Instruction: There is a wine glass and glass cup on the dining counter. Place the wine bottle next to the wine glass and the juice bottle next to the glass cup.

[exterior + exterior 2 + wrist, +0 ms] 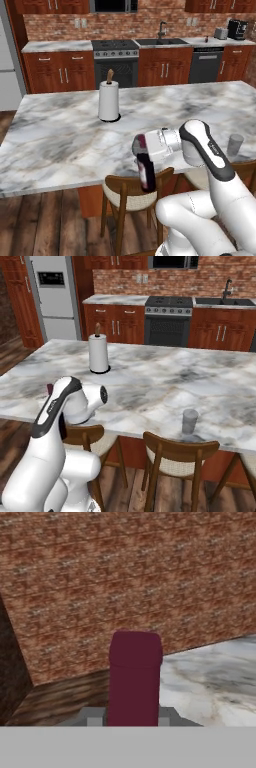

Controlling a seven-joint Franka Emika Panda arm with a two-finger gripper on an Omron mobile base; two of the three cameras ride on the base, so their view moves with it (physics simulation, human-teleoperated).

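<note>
Beyond the near edge of the worktop, out over the stools, the fingers hold the wine bottle by its dark red neck; the dark body hangs upright in front of a wooden stool. From the right base camera the arm covers nearly all of the bottle, leaving a sliver of red cap. From the hand camera the red neck stands between two grey finger pads cut off by the lower frame, so the clamp itself is hard to read. A glass cup stands near the worktop's near edge, well to the right of the bottle. A paper towel roll stands further back, with bare marble all around it.
</note>
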